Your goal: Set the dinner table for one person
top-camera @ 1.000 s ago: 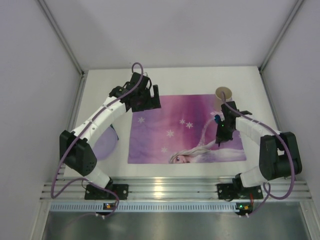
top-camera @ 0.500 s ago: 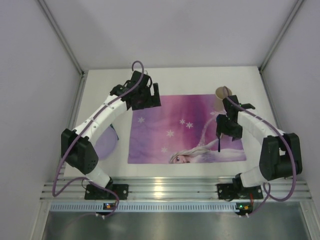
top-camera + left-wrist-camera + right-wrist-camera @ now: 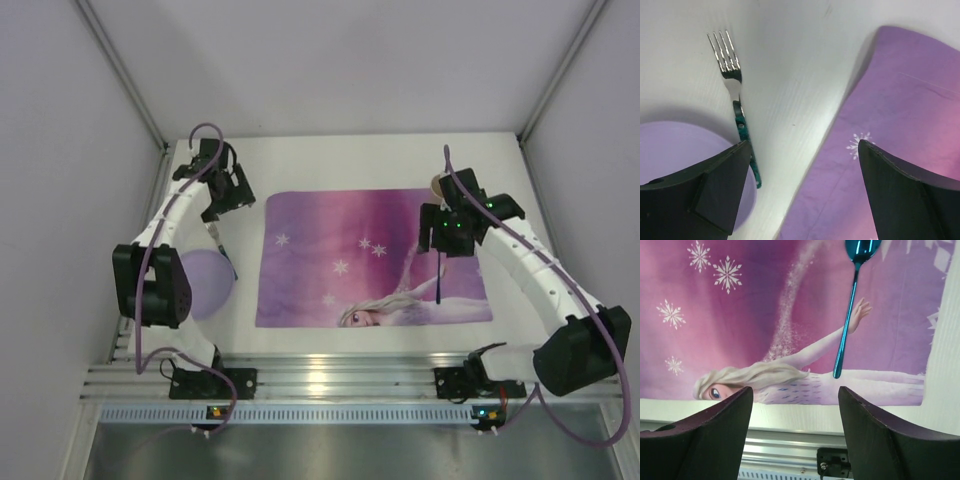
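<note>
Dinner table under left tool, jaws apart, right tool apart near spoon

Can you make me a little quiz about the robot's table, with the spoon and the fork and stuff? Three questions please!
1. True or false: the blue spoon lies on the princess placemat.
2. Which thing lies on the white table right next to the purple plate? A) a knife B) a fork C) a napkin
3. Fill in the missing word: the right gripper hangs above the spoon with its jaws ____.

Key: 1 true; 2 B; 3 open.
</note>
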Action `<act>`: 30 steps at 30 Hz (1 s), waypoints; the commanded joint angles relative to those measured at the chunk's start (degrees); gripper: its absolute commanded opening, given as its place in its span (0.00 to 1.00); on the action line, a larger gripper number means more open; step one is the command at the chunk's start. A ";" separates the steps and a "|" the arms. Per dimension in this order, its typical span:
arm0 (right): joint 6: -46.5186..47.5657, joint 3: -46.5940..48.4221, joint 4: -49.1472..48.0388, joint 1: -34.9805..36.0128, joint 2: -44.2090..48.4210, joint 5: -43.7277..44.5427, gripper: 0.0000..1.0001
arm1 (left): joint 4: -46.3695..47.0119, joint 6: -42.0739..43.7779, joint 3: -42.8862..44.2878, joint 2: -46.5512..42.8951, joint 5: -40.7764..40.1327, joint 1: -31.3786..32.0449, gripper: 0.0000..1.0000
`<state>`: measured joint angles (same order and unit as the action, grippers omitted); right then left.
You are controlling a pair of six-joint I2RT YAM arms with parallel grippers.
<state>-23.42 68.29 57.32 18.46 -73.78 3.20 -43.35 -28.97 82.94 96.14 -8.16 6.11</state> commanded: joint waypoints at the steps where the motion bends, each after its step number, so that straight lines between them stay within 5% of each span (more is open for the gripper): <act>1: -0.66 1.14 1.22 1.58 -1.45 -2.32 0.70 | 1.17 2.95 -0.41 2.82 -3.08 -2.23 0.93; 19: 3.64 2.20 0.78 2.37 -6.29 -2.94 0.70 | -0.59 1.55 -2.07 12.85 -7.13 -5.14 0.85; 30: 3.03 2.37 0.60 2.28 -6.99 -4.70 0.70 | 3.36 1.81 -6.29 14.43 -4.32 -8.04 0.60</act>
<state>-20.58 68.34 58.19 20.14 -80.44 -1.15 -42.76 -27.20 77.89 110.24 -13.50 -0.69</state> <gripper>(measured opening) 0.697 0.616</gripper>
